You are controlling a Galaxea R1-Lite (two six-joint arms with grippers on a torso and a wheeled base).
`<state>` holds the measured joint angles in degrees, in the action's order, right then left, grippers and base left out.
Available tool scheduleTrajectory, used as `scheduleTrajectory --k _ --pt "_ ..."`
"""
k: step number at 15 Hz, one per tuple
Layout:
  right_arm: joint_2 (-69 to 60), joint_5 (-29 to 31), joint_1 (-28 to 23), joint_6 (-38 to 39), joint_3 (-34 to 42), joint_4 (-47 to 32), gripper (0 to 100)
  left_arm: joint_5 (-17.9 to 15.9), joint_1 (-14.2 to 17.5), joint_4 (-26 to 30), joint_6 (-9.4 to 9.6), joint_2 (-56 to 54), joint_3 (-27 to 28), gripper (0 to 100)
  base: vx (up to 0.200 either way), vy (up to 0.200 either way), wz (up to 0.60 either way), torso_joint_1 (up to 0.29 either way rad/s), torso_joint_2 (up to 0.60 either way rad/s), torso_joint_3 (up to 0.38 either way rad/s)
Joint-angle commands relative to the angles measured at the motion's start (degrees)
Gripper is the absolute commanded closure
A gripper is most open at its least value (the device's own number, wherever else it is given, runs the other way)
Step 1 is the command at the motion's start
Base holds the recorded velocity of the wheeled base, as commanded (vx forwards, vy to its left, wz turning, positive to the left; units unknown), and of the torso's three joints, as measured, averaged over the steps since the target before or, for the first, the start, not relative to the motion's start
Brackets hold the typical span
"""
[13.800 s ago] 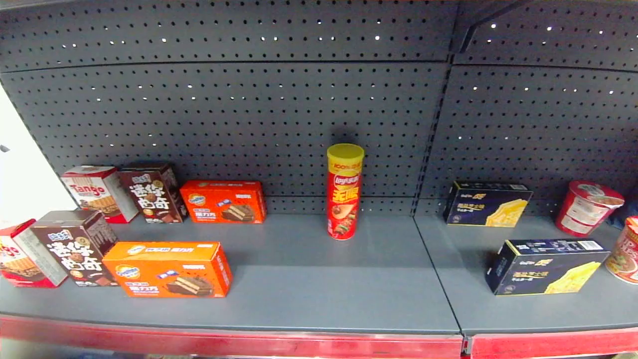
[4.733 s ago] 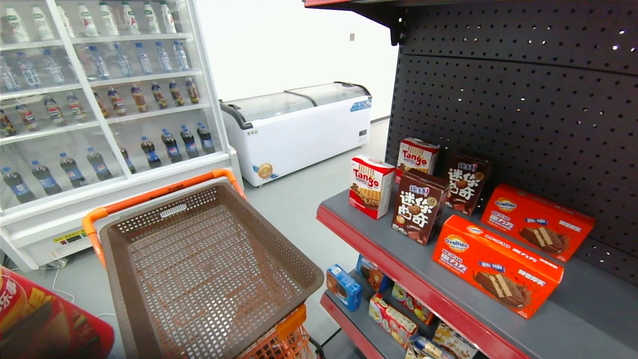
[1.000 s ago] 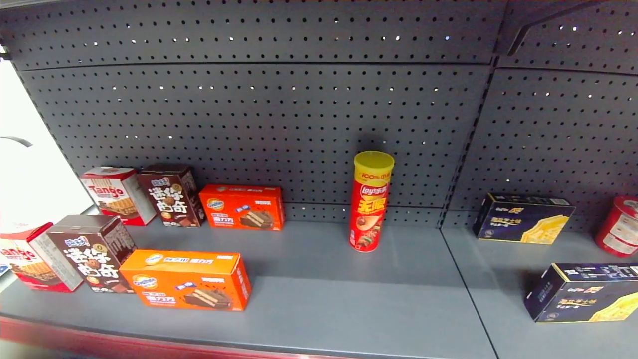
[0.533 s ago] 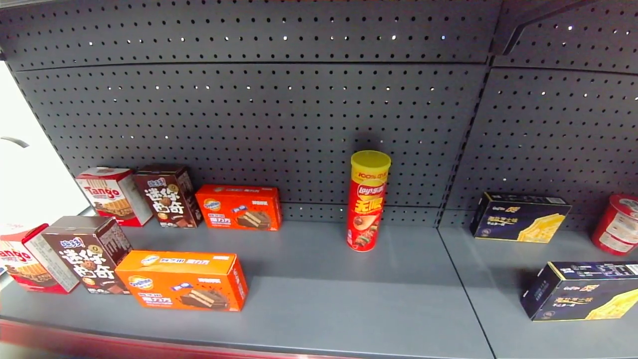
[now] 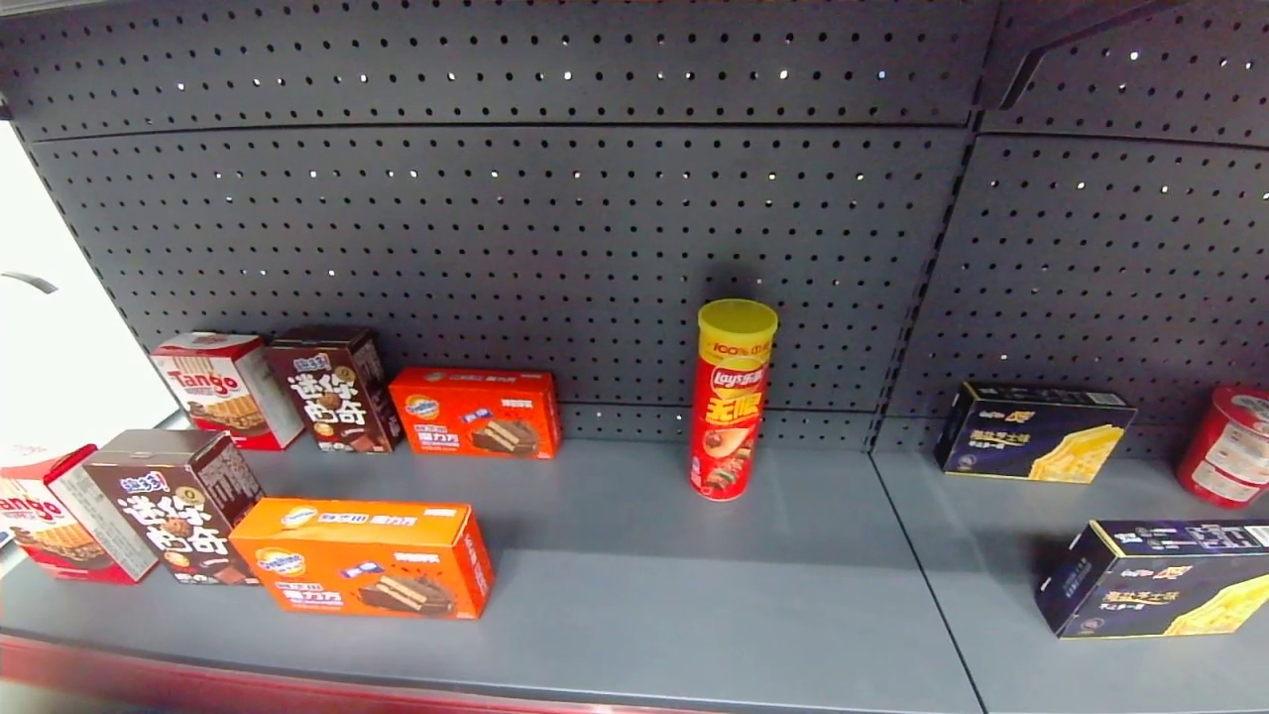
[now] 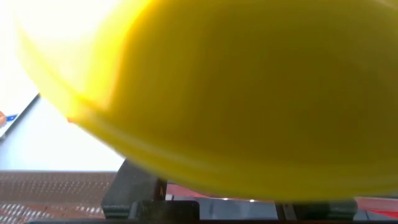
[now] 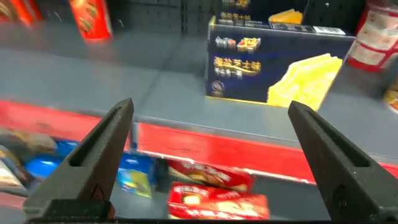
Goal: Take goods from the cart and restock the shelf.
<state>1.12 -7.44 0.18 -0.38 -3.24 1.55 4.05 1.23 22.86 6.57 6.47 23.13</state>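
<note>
Fingers (image 7: pixel 93 162) of right gripper (image 7: pixel 210 104) spread wide, nothing gripped; dark-blue cardboard box (image 7: pixel 280 68) beyond. Yellow plastic lid (image 6: pixel 249 93) seen against left wrist; grip cannot be told.

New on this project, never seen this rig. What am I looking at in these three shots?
A two-armed wheeled robot is restocking a store shelf. The wide picture is from its head camera: snack boxes at the robot's left, one upright chips can in the middle, dark blue boxes at its right. The other two come from wrist cameras. The right gripper is open and empty, facing the shelf. The left gripper holds a second can; its yellow lid sits right against that camera.
</note>
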Motion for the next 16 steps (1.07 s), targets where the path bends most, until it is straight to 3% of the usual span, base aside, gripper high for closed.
scheduleTrajectory --k 1,2,4,7,11,14,16 --pt "18.39 -1.53 1.57 2.14 -17.32 2.06 0 0.44 0.0 0.43 0.02 -1.64 1.04 100 0.0 0.0 0.0 0.0 0.0 0.0" --pt "20.59 -3.9 2.63 -7.27 -20.49 2.06 0 0.44 0.0 0.52 0.02 -1.64 0.96 100 0.0 0.0 0.0 0.0 0.0 0.0" --pt "21.99 -7.07 2.98 -14.83 -20.84 -0.32 0 0.44 -0.09 0.43 0.02 -1.55 0.43 100 0.0 0.0 0.0 0.0 0.0 0.0" --pt "31.05 -13.22 7.02 -15.35 -27.34 -2.87 0 0.17 -0.26 0.17 -0.07 -1.55 -1.33 100 0.0 0.0 0.0 0.0 0.0 0.0" --pt "43.0 -12.6 15.02 -15.35 -31.39 -1.81 0 -0.27 -0.53 -0.01 -0.07 -1.11 -2.56 100 0.0 0.0 0.0 0.0 0.0 0.0" --pt "51.44 -14.62 22.84 -15.35 -32.35 4.16 0 -0.27 -0.53 -0.01 -0.42 -1.38 -2.56 100 0.0 0.0 0.0 0.0 0.0 0.0" --pt "58.64 -15.24 25.39 -15.53 -32.53 9.7 0 -0.44 -0.62 -0.01 -0.42 -1.29 -2.38 100 0.0 0.0 0.0 0.0 0.0 0.0"
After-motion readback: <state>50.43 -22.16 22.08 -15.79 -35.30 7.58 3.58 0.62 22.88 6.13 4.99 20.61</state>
